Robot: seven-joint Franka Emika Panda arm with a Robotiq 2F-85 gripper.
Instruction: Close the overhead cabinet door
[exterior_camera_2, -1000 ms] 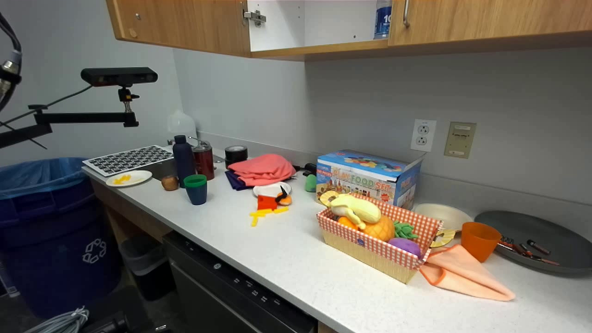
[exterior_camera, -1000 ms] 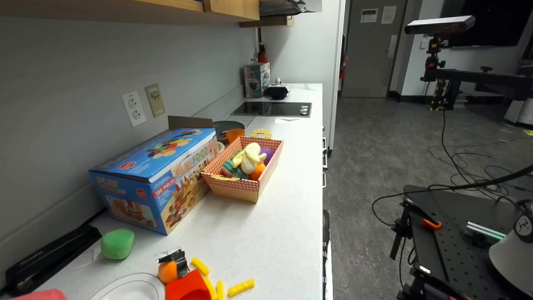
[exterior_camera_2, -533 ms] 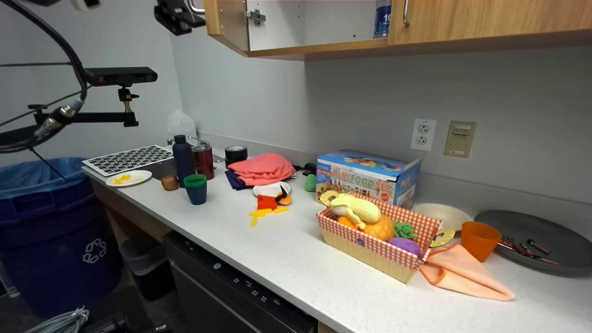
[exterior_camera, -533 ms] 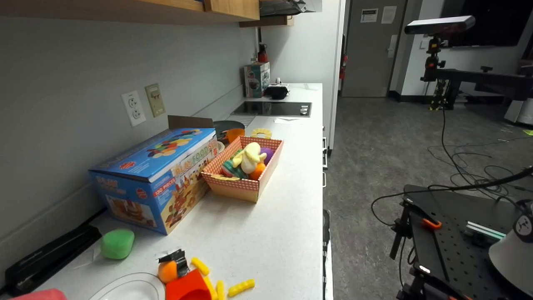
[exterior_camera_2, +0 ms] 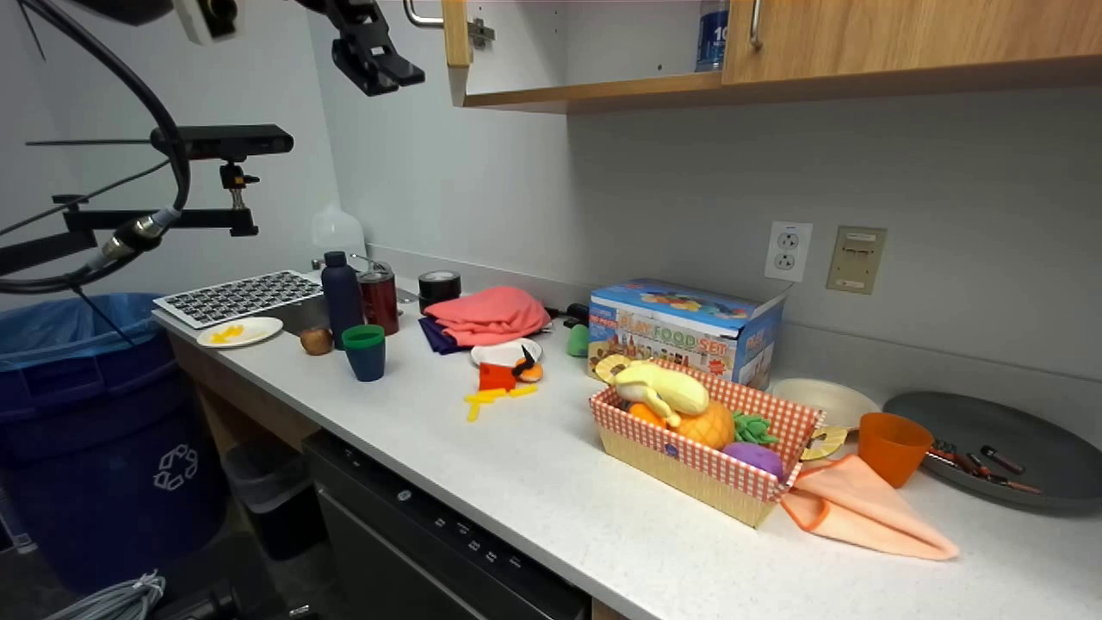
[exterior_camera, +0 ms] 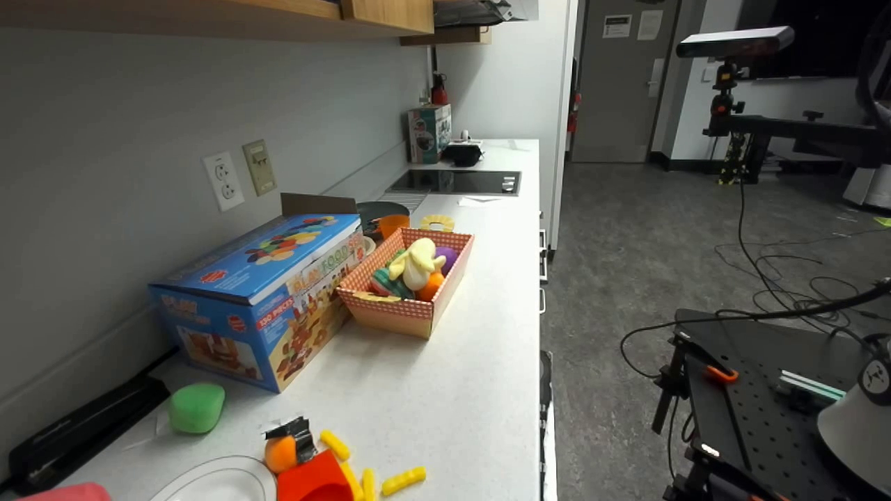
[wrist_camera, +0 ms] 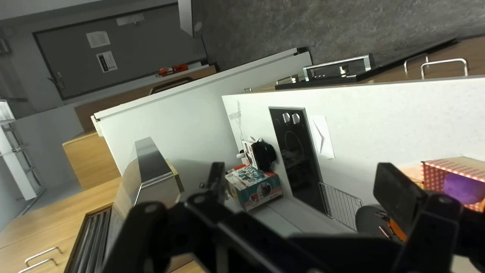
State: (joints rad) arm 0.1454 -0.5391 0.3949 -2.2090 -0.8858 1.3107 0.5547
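Observation:
The overhead cabinet [exterior_camera_2: 594,90] is wooden with a white inside. Its left door [exterior_camera_2: 457,39] stands part open and shows nearly edge-on in an exterior view, with its metal handle [exterior_camera_2: 422,15] on the left, outer face. My gripper [exterior_camera_2: 385,71] is just left of the door, on the handle side, at the top of that view. Whether it touches the door or handle is not clear. In the wrist view the gripper [wrist_camera: 307,189] has its fingers wide apart with nothing between them. I cannot make out the open door in the wrist view. The cabinet's underside [exterior_camera: 209,21] shows in an exterior view.
The closed neighbouring door [exterior_camera_2: 913,39] is on the right. A bottle [exterior_camera_2: 712,39] stands inside the cabinet. Below, the counter [exterior_camera_2: 534,482] holds a play food box [exterior_camera_2: 663,331], a checkered basket [exterior_camera_2: 680,474], cups and cloths. A camera on an arm [exterior_camera_2: 224,142] stands at the left.
The door has swung rightward, from showing its wide inner face to nearly edge-on. My gripper has come into an exterior view from the upper left and moved right along with the door.

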